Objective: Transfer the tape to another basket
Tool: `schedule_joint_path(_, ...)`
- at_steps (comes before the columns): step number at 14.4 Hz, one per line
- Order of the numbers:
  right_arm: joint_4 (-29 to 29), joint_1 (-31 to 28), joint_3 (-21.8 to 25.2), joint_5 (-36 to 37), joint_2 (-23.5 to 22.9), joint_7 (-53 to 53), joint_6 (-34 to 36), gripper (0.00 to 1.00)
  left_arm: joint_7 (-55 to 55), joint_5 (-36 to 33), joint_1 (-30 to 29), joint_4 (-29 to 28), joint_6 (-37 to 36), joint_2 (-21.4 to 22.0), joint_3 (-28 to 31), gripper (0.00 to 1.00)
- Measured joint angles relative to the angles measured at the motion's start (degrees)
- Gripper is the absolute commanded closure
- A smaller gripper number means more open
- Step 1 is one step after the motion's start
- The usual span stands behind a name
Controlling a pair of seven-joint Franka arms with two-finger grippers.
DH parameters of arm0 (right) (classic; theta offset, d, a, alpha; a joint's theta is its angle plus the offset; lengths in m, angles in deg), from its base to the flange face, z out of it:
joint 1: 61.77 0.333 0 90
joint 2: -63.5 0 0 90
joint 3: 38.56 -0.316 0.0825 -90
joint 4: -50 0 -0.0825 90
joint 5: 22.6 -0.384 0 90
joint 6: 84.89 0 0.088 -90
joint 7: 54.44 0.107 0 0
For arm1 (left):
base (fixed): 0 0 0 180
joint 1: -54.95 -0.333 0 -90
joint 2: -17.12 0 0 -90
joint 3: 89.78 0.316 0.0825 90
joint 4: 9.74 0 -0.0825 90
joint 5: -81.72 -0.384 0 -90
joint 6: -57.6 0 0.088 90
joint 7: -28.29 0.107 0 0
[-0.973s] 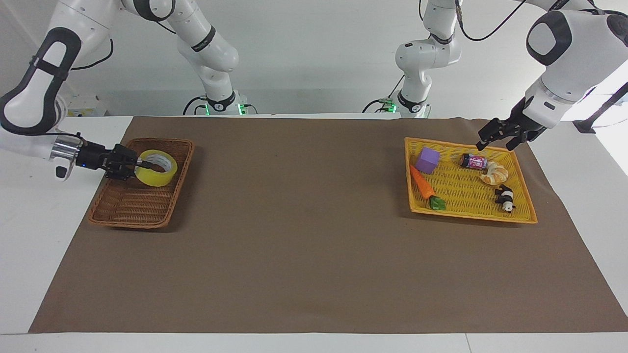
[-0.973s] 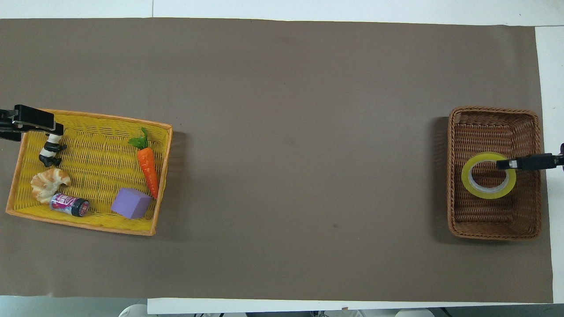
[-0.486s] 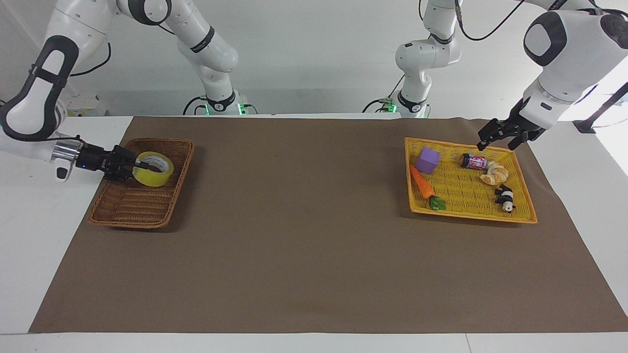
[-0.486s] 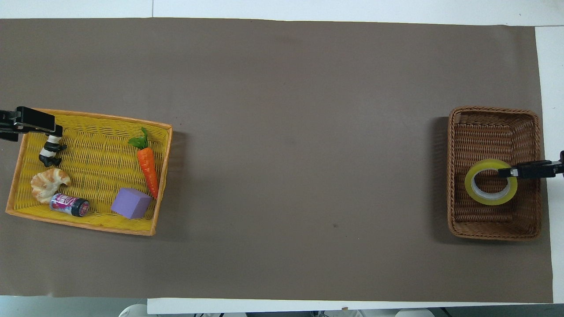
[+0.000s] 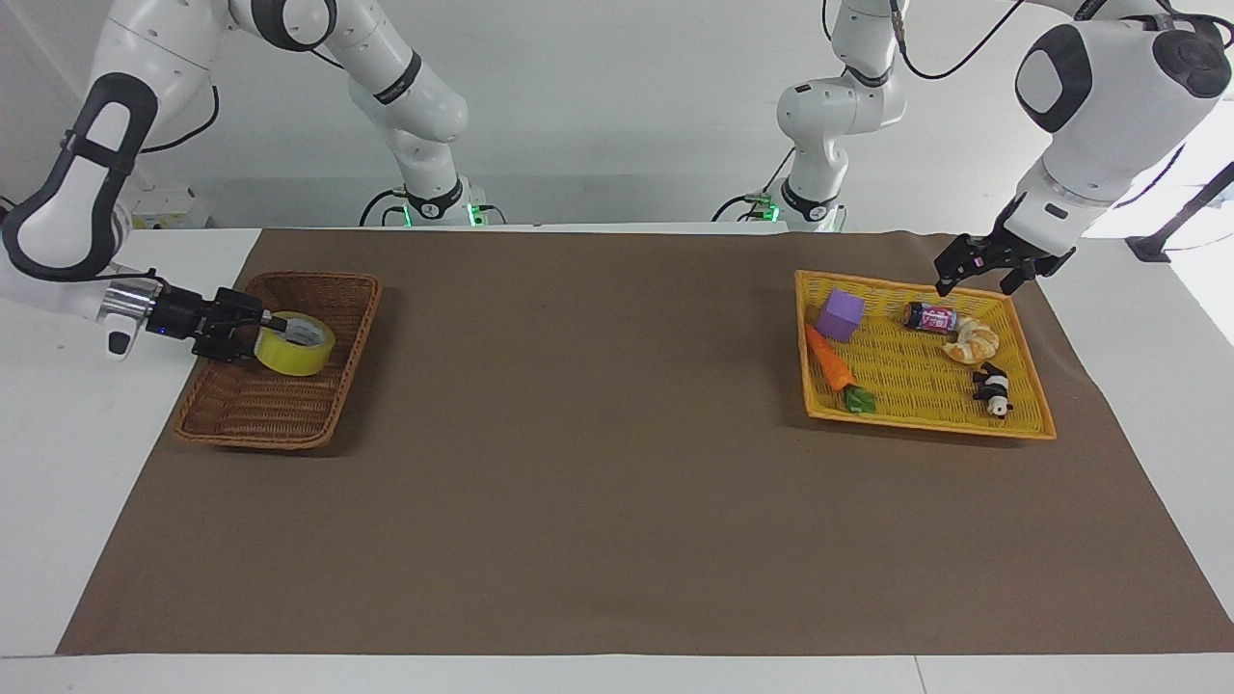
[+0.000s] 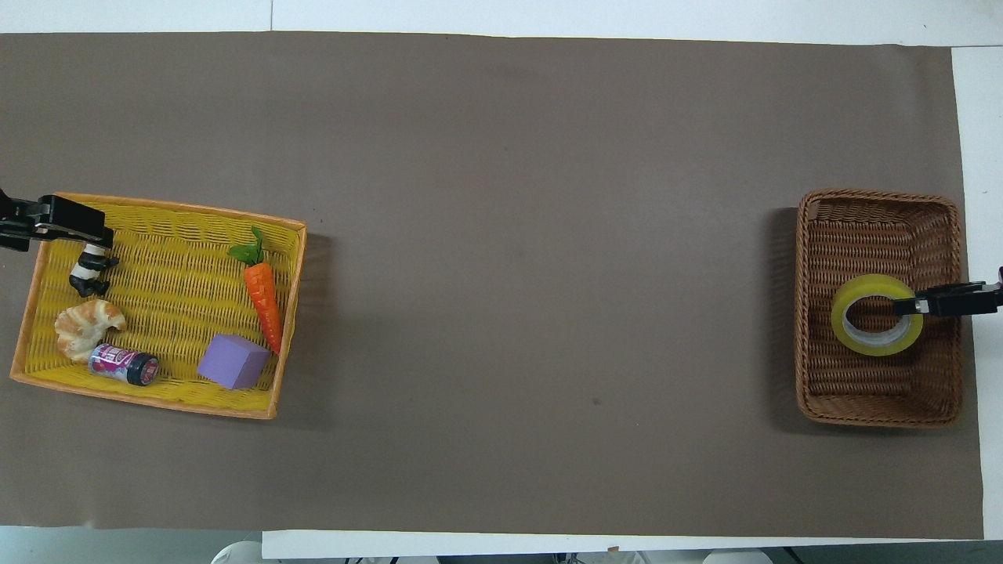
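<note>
Since a second ago: tape point(image 5: 295, 343) lower, now down in the basket point(image 5: 328, 395) at the end nearer the robots; left gripper still in place.

Facing view. Right gripper point(image 5: 253, 326) reaches in over the basket's rim from the right arm's end of the tabletop point(image 5: 598, 482), jaws opening at the tape's wall, one finger inside the core. Left gripper point(image 5: 976, 273) waits over the tray's point(image 5: 925, 424) rim nearest the robots, jaws spread.

Overhead view. Tape point(image 6: 876, 326) lies flat-looking, ring up, in the basket point(image 6: 878, 403); right gripper point(image 6: 932, 301) opens at its outer side.

Handling, judged: light, stiff ring, smooth and likely slippery on the outer face. Best hold is across the wall, one finger in the core. Not fragile.
</note>
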Motion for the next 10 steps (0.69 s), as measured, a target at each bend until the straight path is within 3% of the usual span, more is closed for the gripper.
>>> schedule_joint_path(3,2.01,1.3,-0.64,4.61,2.26,-0.1,-3.05,0.0,0.22,-0.84,0.0,0.15,-0.16,-0.59,-0.81,0.0)
schedule_joint_path(6,4.0,6.43,-0.73,11.03,8.04,1.27,-6.15,0.0,0.22,-0.95,0.0,1.18,-0.37,-2.01,-1.56,0.0)
schedule_joint_path(10,6.15,14.2,-1.1,20.17,14.56,13.44,-7.65,0.0,0.22,-0.95,0.0,1.26,-1.05,-2.26,-1.61,0.0)
